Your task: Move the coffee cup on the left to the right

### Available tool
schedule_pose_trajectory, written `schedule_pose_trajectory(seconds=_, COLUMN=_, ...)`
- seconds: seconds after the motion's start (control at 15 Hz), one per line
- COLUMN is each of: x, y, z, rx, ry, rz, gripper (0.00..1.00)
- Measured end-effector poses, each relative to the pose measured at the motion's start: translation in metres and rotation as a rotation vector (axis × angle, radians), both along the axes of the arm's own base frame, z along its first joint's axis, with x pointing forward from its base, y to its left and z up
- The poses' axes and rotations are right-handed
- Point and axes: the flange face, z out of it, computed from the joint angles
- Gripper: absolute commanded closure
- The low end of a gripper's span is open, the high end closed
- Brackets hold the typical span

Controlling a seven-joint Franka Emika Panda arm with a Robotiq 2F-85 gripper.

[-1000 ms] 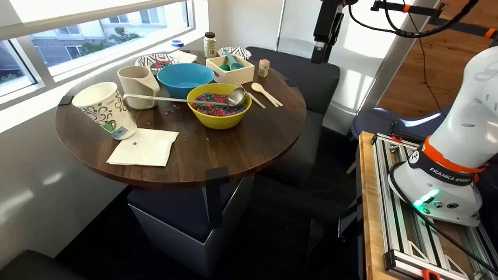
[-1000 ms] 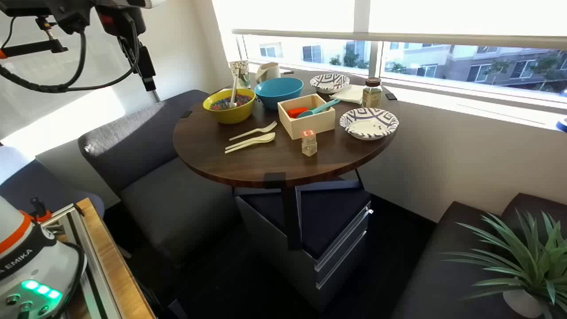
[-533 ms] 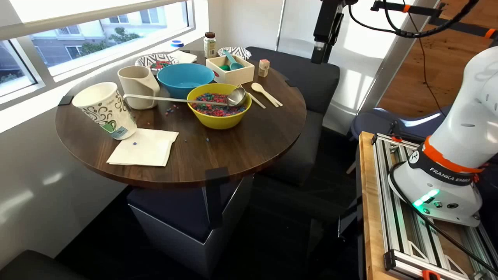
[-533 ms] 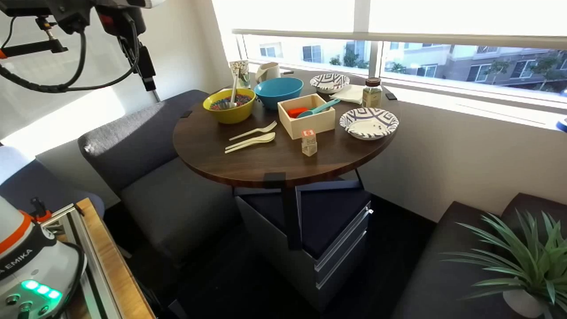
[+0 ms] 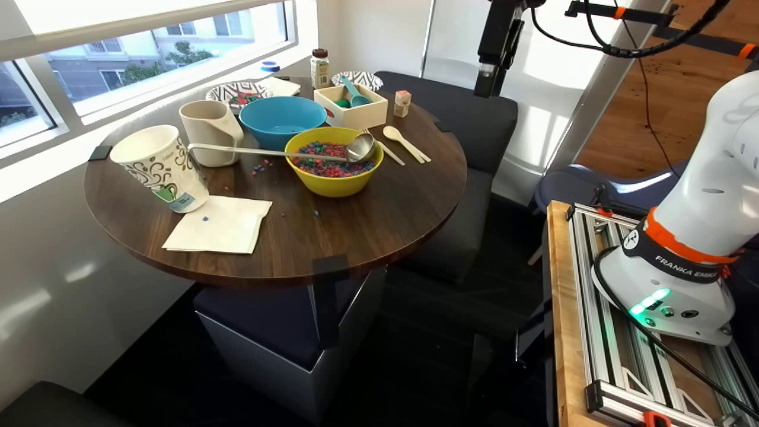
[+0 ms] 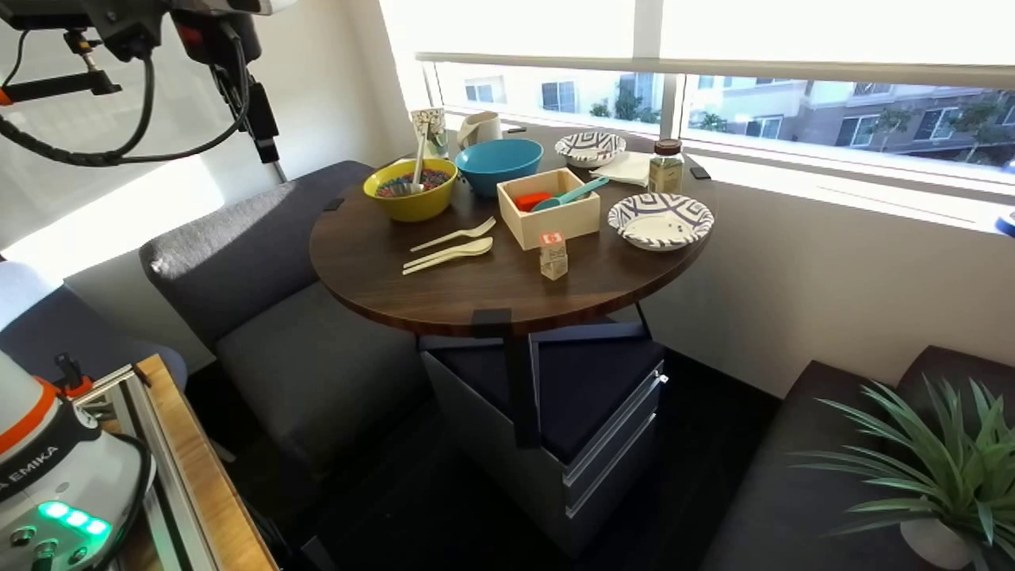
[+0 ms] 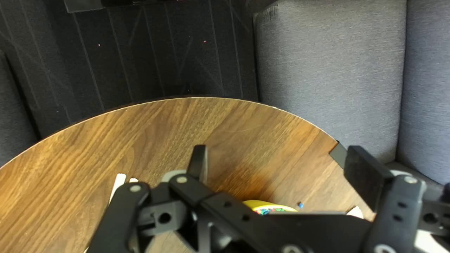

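Desk [image 5: 356,234]: round, wooden, beside a window [image 5: 178,50]
Coffee cup [image 5: 165,172]: standing near pale pitcher [image 5: 206,127]
Gripper [image 7: 276,160]: jaws wide apart

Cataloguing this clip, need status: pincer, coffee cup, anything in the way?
Pincer open, empty. Coffee cup standing on table, ungrasped. Possible snag: ladle handle ends close beside it.

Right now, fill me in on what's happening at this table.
A robot arm is meant to move the coffee cup from the left to the right. Its jaws hang open in the air, holding nothing. In an exterior view the cup stands at the left of the table, by some napkins, not yet gripped.
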Motion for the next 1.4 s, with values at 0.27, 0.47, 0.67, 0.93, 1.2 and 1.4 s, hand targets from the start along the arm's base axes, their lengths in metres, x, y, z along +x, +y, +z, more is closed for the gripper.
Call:
schedule_pose_trajectory(seconds=0.27, x=0.018, y=0.008, z=0.011, rx=-0.009, ry=-0.024, rz=0.040, gripper=0.00)
schedule_pose_trajectory(seconds=0.47, x=0.055, y=0.033, z=0.022, rx=-0.002, ry=-0.035, rz=0.102, gripper=0.00)
schedule_pose_trajectory(seconds=0.67, x=0.098, y=0.069, z=0.024, rx=0.008, ry=-0.040, rz=0.162, gripper=0.00)
schedule_pose_trajectory(seconds=0.93, x=0.155, y=0.098, z=0.009, rx=0.013, ry=-0.031, rz=0.191, gripper=0.00)
schedule_pose_trajectory(seconds=1.2, x=0.210, y=0.104, z=-0.013, rx=0.024, ry=-0.006, rz=0.136, gripper=0.00)
schedule_pose_trajectory(seconds=1.4, x=0.247, y=0.110, z=-0.024, rx=0.026, ry=0.006, rz=0.048, gripper=0.00)
